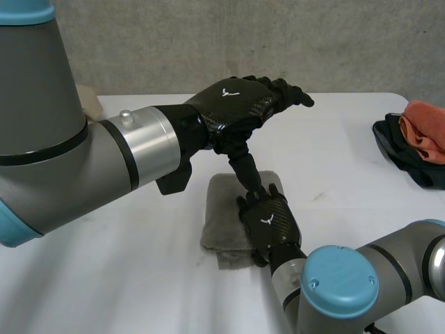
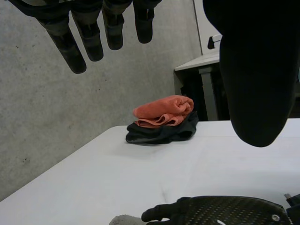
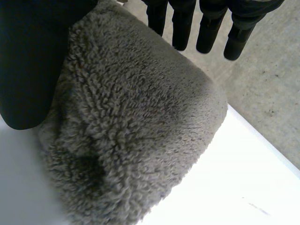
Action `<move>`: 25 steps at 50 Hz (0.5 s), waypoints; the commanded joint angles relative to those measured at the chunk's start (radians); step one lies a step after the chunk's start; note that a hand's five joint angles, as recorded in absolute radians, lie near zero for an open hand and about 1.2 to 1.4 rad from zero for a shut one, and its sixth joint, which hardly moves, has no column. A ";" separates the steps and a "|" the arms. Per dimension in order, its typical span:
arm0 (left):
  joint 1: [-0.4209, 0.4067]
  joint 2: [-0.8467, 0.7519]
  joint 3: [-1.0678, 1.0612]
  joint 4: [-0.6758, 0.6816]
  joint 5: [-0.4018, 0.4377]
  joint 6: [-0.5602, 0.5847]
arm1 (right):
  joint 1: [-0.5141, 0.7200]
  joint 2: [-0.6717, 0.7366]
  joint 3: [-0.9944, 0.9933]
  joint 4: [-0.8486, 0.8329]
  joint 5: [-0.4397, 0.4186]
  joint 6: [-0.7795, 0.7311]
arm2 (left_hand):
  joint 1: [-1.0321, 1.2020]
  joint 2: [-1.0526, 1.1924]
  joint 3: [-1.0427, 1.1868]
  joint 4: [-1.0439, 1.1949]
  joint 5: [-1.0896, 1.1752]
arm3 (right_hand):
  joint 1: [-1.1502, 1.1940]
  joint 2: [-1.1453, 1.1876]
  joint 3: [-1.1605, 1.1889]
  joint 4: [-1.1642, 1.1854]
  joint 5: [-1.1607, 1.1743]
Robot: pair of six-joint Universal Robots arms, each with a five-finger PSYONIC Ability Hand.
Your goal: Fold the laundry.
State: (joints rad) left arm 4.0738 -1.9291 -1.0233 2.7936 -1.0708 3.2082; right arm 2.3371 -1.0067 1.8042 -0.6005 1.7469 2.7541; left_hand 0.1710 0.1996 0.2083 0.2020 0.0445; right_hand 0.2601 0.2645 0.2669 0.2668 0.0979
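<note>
A folded grey fluffy towel (image 1: 224, 216) lies on the white table (image 1: 125, 278) in front of me. My right hand (image 1: 268, 220) rests flat on the towel's right part, fingers straight. In the right wrist view the towel (image 3: 136, 140) lies under the palm, with the straight fingers (image 3: 206, 23) over its far edge. My left hand (image 1: 240, 104) hovers above the towel, open, fingers stretched to the right. Its thumb (image 1: 247, 170) points down near the right hand's fingertips. The left wrist view has the left hand's straight fingers (image 2: 84, 42), and beyond them the right hand (image 2: 220, 211).
An orange cloth (image 1: 427, 129) lies on top of a black cloth (image 1: 410, 160) at the table's far right edge; the same pile (image 2: 164, 119) appears in the left wrist view. A pale object (image 1: 88, 103) sits behind my left arm. A grey wall stands behind the table.
</note>
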 commanded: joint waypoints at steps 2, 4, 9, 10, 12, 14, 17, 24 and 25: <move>-0.003 0.005 0.000 0.001 0.000 -0.004 | -0.021 0.022 -0.032 -0.031 -0.036 -0.031 | 0.004 -0.025 -0.034 -0.027 -0.045 | 0.330 0.326 0.323 0.324 0.318; -0.003 0.005 0.000 0.003 0.000 -0.005 | -0.022 0.026 -0.039 -0.038 -0.047 -0.040 | 0.004 -0.025 -0.034 -0.027 -0.045 | 0.474 0.470 0.468 0.468 0.462; 0.000 0.010 0.000 0.003 0.000 -0.005 | -0.032 0.027 -0.055 -0.070 -0.098 -0.077 | 0.004 -0.025 -0.034 -0.027 -0.045 | 1.135 1.130 1.128 1.128 1.123; 0.000 0.015 0.000 0.003 0.000 -0.005 | -0.033 0.027 -0.057 -0.077 -0.104 -0.082 | 0.004 -0.025 -0.034 -0.027 -0.045 | 1.136 1.132 1.129 1.129 1.124; 0.002 0.018 0.000 0.003 0.000 -0.005 | -0.039 0.025 -0.065 -0.091 -0.110 -0.091 | 0.004 -0.025 -0.034 -0.027 -0.045 | 1.136 1.132 1.129 1.129 1.124; 0.005 0.024 0.000 0.003 0.000 -0.007 | -0.053 0.017 -0.081 -0.099 -0.116 -0.094 | 0.004 -0.025 -0.034 -0.027 -0.045 | 1.136 1.132 1.129 1.129 1.124; 0.008 0.035 0.005 0.004 0.000 -0.007 | -0.085 0.001 -0.118 -0.094 -0.121 -0.090 | 0.004 -0.025 -0.034 -0.027 -0.045 | 1.136 1.132 1.129 1.129 1.124; 0.022 0.068 0.026 0.007 0.000 -0.013 | -0.209 -0.061 -0.236 -0.035 -0.150 -0.045 | 0.004 -0.025 -0.034 -0.027 -0.045 | 1.136 1.132 1.129 1.129 1.124; 0.022 0.077 0.032 0.007 0.000 -0.017 | -0.249 -0.079 -0.273 -0.021 -0.179 -0.031 | 0.004 -0.025 -0.034 -0.027 -0.045 | 1.136 1.132 1.129 1.129 1.124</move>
State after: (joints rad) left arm 4.0875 -1.8828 -1.0126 2.7985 -1.0707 3.2002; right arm 2.2095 -1.0265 1.6443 -0.6768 1.6195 2.6764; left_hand 0.1710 0.1996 0.2085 0.2021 0.0443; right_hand 0.9938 1.1311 1.1511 1.1806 0.8989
